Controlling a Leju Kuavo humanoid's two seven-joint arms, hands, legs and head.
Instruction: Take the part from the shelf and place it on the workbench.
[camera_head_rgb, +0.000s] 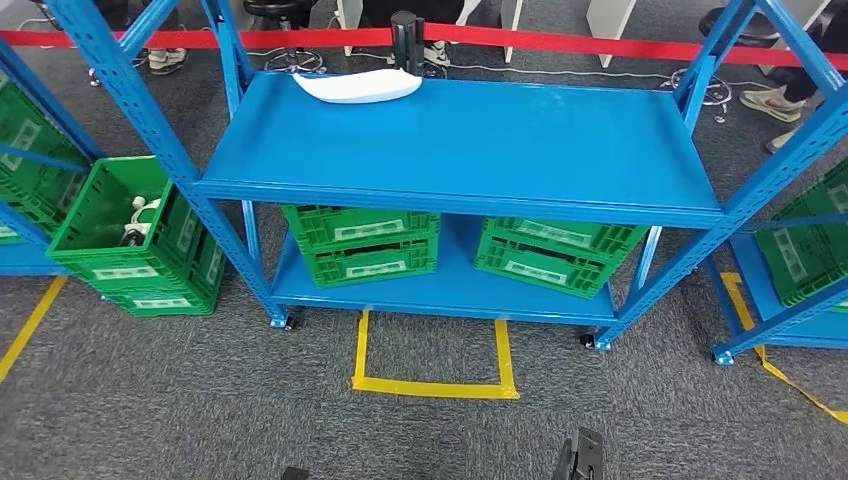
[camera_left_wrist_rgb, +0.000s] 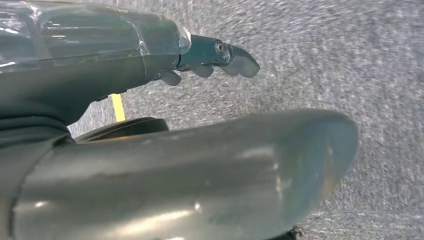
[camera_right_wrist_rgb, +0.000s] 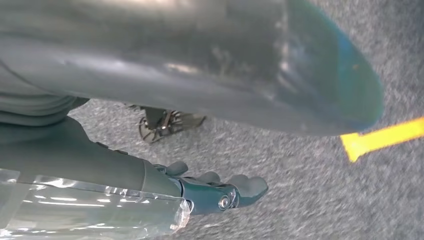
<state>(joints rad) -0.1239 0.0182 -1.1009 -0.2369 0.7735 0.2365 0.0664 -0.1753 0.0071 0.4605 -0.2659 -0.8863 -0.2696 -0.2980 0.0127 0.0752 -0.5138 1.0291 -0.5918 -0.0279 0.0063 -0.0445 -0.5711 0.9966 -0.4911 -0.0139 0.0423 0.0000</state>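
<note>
A white, flat, curved part (camera_head_rgb: 357, 86) lies at the back left of the blue shelf's top board (camera_head_rgb: 470, 140), close to the far edge. My left hand (camera_left_wrist_rgb: 90, 70) hangs over grey carpet, its fingers (camera_left_wrist_rgb: 220, 57) stretched out and its thick thumb (camera_left_wrist_rgb: 210, 170) apart from them, holding nothing. My right hand (camera_right_wrist_rgb: 100, 165) hangs the same way, with its fingers (camera_right_wrist_rgb: 225, 190) extended and nothing in them. Both hands are far below and in front of the part.
Green crates (camera_head_rgb: 362, 243) (camera_head_rgb: 555, 255) sit on the lower board. Stacked green crates (camera_head_rgb: 130, 235) with white items stand at the left, more racks at both sides. A yellow tape square (camera_head_rgb: 432, 385) marks the carpet before the shelf. A red barrier belt (camera_head_rgb: 600, 42) and people's feet lie beyond.
</note>
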